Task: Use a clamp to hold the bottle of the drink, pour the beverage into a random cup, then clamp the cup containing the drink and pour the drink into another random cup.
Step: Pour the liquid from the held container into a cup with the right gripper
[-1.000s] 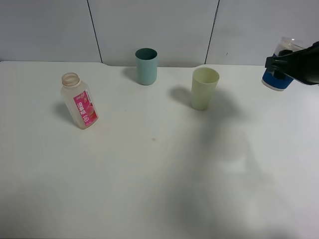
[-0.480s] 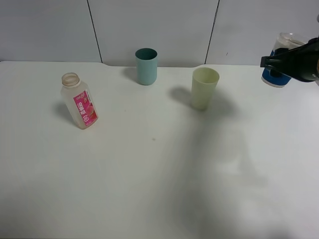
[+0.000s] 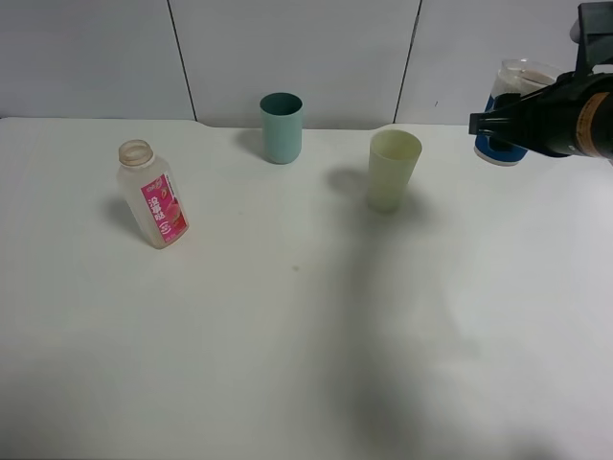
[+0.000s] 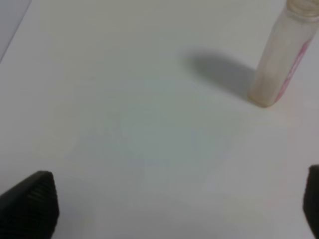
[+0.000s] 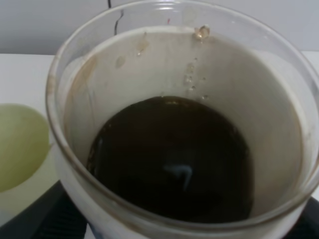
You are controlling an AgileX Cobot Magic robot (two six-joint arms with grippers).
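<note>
Currently, read the scene as follows:

- Right gripper [image 3: 498,123]: its jaws are closed on the blue-sleeved cup [image 3: 512,86]. You see it at the far right of the exterior view, near the back wall. In the right wrist view the dark fingers [image 5: 50,214] press against the cup wall [image 5: 124,64] on both sides.
- Blue-sleeved cup: it is held roughly upright and contains the beverage [image 5: 174,159], a dark brown liquid that fills the lower part. Droplets cling to the inner wall above the liquid.
- Pale green cup [image 3: 394,171]: it stands upright on the table [image 3: 287,335], left of the held cup and apart from it. Its mouth also shows in the right wrist view [image 5: 20,144].
- Teal cup [image 3: 282,127]: it stands upright near the back edge, left of the pale green cup.
- Bottle [image 3: 153,196]: it stands on the left of the table, neck uncapped, pink label facing front.
- Left gripper [image 4: 169,204]: the 2 fingertips [image 4: 30,204] stand wide apart with only bare table between them. The bottle [image 4: 279,59] stands well apart from them.
</note>
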